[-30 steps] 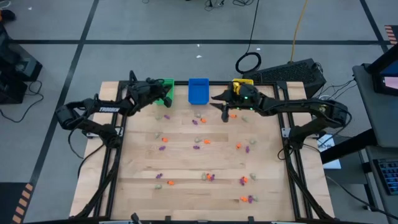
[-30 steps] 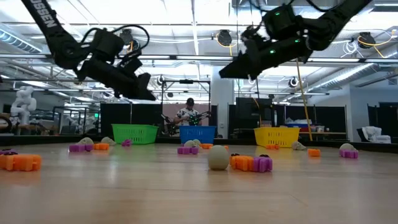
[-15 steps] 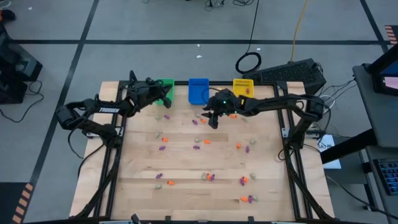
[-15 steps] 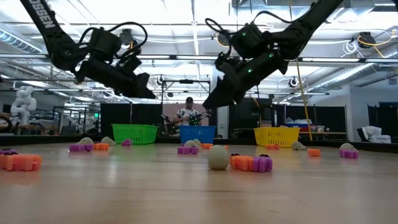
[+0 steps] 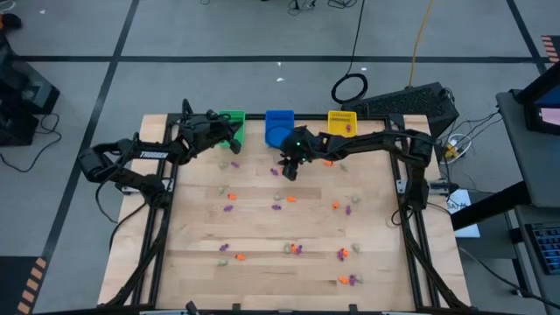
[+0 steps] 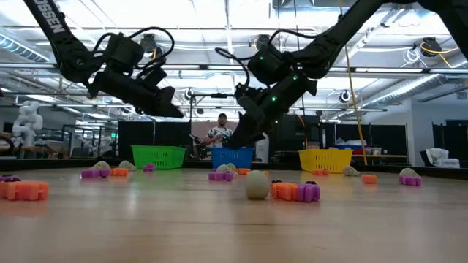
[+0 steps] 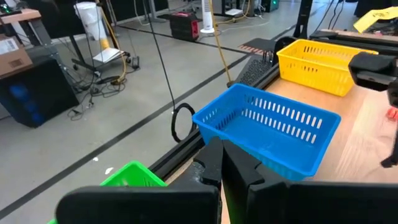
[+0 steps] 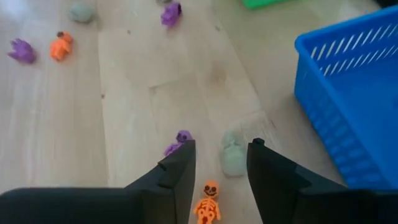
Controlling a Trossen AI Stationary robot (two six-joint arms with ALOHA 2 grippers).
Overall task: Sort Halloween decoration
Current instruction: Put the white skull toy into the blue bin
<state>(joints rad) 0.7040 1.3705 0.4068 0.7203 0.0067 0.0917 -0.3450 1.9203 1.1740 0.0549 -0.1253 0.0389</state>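
Note:
The Halloween decoration lies as small orange, purple and pale trinkets scattered over the wooden table [image 5: 262, 236]. My right gripper [image 8: 219, 171] hangs open just above the table, near the blue bin [image 5: 278, 128]. Below and between its fingers lie an orange skeleton [image 8: 208, 208], a pale skull [image 8: 234, 155] and a purple piece [image 8: 178, 142], none of them touched. My left gripper [image 5: 233, 140] stays raised beside the green bin [image 5: 233, 121], shut, with nothing visible between its fingers [image 7: 225, 169].
Green, blue and yellow bins [image 5: 341, 122] stand in a row along the table's far edge. More trinkets lie mid-table [image 5: 280, 206] and toward the near edge [image 5: 345, 255]. In the low view a pale ball-like piece [image 6: 256, 185] and an orange-purple pair [image 6: 296, 191] lie nearest.
My right gripper has swung from the yellow bin toward the table's left and come down, tipping its fingers further downward, until it hangs low in front of the blue bin over three trinkets. My left gripper has kept still.

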